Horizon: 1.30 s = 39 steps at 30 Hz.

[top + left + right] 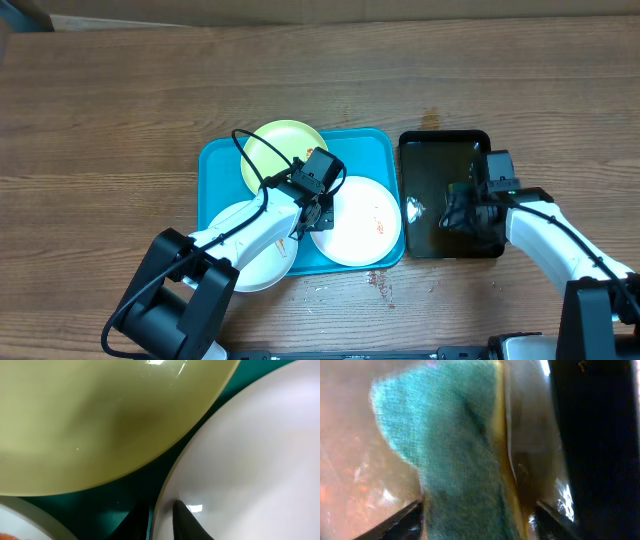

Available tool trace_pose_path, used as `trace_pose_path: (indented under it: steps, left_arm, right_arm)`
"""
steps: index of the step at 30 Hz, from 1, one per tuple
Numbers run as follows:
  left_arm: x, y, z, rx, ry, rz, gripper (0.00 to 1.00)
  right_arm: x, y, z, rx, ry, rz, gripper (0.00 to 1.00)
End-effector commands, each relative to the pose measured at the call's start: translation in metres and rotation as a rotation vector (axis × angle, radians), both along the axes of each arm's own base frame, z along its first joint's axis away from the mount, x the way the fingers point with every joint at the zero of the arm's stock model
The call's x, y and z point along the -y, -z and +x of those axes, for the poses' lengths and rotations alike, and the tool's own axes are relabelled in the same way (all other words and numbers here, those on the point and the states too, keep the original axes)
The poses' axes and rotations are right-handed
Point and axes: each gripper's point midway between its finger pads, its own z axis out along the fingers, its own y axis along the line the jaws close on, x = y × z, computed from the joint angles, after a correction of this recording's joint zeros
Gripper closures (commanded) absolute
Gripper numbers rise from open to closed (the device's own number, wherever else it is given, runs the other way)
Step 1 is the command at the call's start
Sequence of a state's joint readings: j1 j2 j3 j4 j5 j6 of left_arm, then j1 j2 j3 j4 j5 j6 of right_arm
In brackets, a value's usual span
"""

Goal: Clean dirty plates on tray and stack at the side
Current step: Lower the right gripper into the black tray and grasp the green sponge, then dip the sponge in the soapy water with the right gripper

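The turquoise tray (pixel 215 165) holds three plates. The pale yellow-green plate (pixel 275 145) lies at its far side. A white plate (pixel 360 225) with small reddish smears lies at the right. A second white plate (pixel 255 265) overhangs the near left corner. My left gripper (pixel 318 205) is partly open around the left rim of the right white plate (pixel 250 450), with one finger above and one below (pixel 162 520). My right gripper (pixel 452 212) is over the black tray (pixel 440 150), closing on a green and yellow sponge (pixel 460 460).
The glossy black tray lies just right of the turquoise tray and looks wet. Small reddish-brown spots mark the wooden table (pixel 380 282) in front of the tray. The left arm's cable loops over the yellow-green plate (pixel 100 420).
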State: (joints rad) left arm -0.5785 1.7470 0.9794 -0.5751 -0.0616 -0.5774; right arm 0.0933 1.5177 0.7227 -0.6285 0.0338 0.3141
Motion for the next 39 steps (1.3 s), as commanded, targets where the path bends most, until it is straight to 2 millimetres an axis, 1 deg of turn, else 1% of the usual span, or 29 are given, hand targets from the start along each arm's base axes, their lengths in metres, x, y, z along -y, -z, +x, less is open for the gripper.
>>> trace_pose_path:
  steps: [1,2,3,4,7,8,10,11,12,14,17,18,19,23,25,27,28,30,31,33,34,35,37,38,39]
  left_arm:
    - [-0.003,0.004,-0.002,-0.001,-0.002,0.019,0.79]
    - [-0.003,0.004,-0.002,-0.002,-0.001,0.019,0.76]
    - [-0.003,0.004,-0.002,-0.002,-0.002,0.018,0.74]
    - [-0.003,0.004,-0.003,-0.003,-0.001,0.018,0.74]
    - [-0.001,0.004,-0.003,-0.009,0.001,0.009,0.74]
    - [0.0,0.004,-0.004,-0.012,0.003,0.003,0.74]
    - [0.0,0.004,-0.004,-0.013,0.003,0.004,0.72]
    - [0.0,0.004,-0.004,-0.013,0.003,0.004,0.71]
    - [0.0,0.004,-0.004,-0.013,0.003,0.004,0.71]
    - [0.0,0.004,-0.004,-0.013,0.003,0.004,0.7]
    - [-0.001,0.004,-0.005,-0.015,0.003,0.005,0.7]
    - [-0.001,0.005,-0.005,-0.016,0.003,0.006,0.7]
    - [-0.001,0.005,-0.005,-0.018,0.003,0.007,0.7]
    - [-0.001,0.005,-0.005,-0.016,0.003,0.006,0.69]
    - [0.0,0.004,-0.004,-0.012,0.003,0.004,0.68]
    - [0.0,0.004,-0.003,-0.008,0.002,0.002,0.67]
    - [0.001,0.004,-0.003,-0.006,0.002,0.001,0.67]
    - [0.001,0.004,-0.002,-0.005,0.002,-0.001,0.67]
    - [0.001,0.004,-0.002,-0.005,0.002,-0.001,0.67]
    - [0.001,0.004,-0.002,-0.005,0.002,-0.001,0.67]
    - [0.001,0.004,-0.002,-0.005,0.002,-0.001,0.66]
    - [0.001,0.004,-0.002,-0.005,0.002,-0.001,0.65]
    - [0.001,0.004,-0.002,-0.005,0.002,-0.001,0.65]
    - [0.001,0.004,-0.002,-0.005,0.002,0.0,0.64]
    - [0.001,0.004,-0.002,-0.006,0.002,0.0,0.64]
  right_arm:
    - [0.001,0.004,-0.006,-0.013,-0.008,-0.009,0.53]
    - [0.001,0.004,-0.007,-0.017,-0.008,-0.008,0.65]
    - [0.001,0.004,-0.007,-0.02,-0.008,-0.008,0.85]
    - [0.001,0.004,-0.008,-0.023,-0.008,-0.008,0.96]
    - [-0.006,0.0,-0.006,-0.026,-0.043,0.025,0.96]
    - [-0.007,-0.004,-0.004,-0.026,-0.046,0.029,0.91]
    - [-0.007,-0.019,0.005,-0.021,-0.046,0.025,0.21]
    - [-0.008,-0.025,0.011,-0.009,-0.046,0.026,0.15]
    - [-0.008,-0.028,0.015,0.002,-0.046,0.027,0.11]
    - [-0.009,-0.032,0.023,0.034,-0.047,0.028,0.11]
    - [-0.005,-0.031,0.031,0.072,-0.041,0.004,0.11]
    - [-0.003,-0.03,0.032,0.08,-0.038,-0.007,0.11]
    - [0.0,-0.024,0.032,0.094,-0.034,-0.019,0.11]
    - [-0.001,-0.013,0.033,0.129,-0.033,-0.014,0.11]
    - [-0.001,-0.009,0.037,0.165,-0.029,-0.01,0.11]
    - [-0.002,-0.008,0.038,0.176,-0.022,-0.006,0.15]
    - [-0.002,-0.008,0.039,0.181,-0.022,-0.006,0.22]
    - [-0.002,-0.007,0.04,0.189,-0.022,-0.006,0.43]
    - [-0.002,-0.006,0.04,0.192,-0.022,-0.006,0.59]
    - [-0.002,-0.004,0.04,0.201,-0.022,-0.005,0.82]
    - [-0.002,-0.004,0.04,0.201,-0.023,-0.004,0.94]
    - [-0.003,-0.005,0.041,0.205,-0.024,0.001,0.96]
    - [-0.01,-0.007,0.044,0.217,-0.041,0.042,0.96]
    - [-0.014,-0.008,0.046,0.224,-0.056,0.056,0.88]
    - [-0.015,-0.01,0.048,0.231,-0.066,0.06,0.59]
